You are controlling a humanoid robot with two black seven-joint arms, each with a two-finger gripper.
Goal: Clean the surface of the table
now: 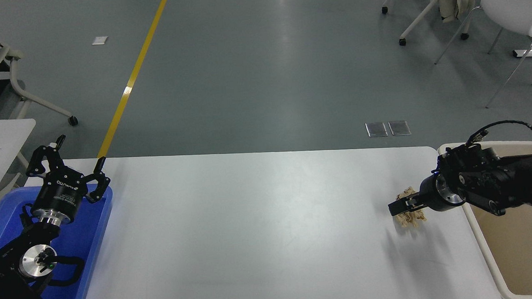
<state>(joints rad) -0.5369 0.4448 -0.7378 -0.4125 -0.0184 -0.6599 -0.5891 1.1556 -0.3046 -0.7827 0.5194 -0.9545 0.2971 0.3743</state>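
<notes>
Tabletop [251, 223] white and wide, with rounded far corners. Crumpled wad of tan paper [411, 219] lying on it near the right edge, about midway between the far and near edges.

Right arm reaching in over the right edge of the tabletop, pointing left. Right claw [398, 206] low over the wad, its black tip covering the wad's upper left part, bits of tan paper showing above and below it. Seen side-on, so cannot tell whether the fingers are spread, pressed together or pinching the paper. Faint shadow of the arm on the tabletop nearer the near edge.

Beige bin [475, 229] just beside the right edge of the tabletop, the right arm's wrist crossing over its far left corner.

Left arm parked at the left edge. Left claw [73, 159] spread wide, pinching nothing, fingertips pointing away toward the far left corner, hanging over a blue bin [92, 231] set against that left edge. Smaller white table [1, 131] beyond the blue bin, off the far left corner.
</notes>
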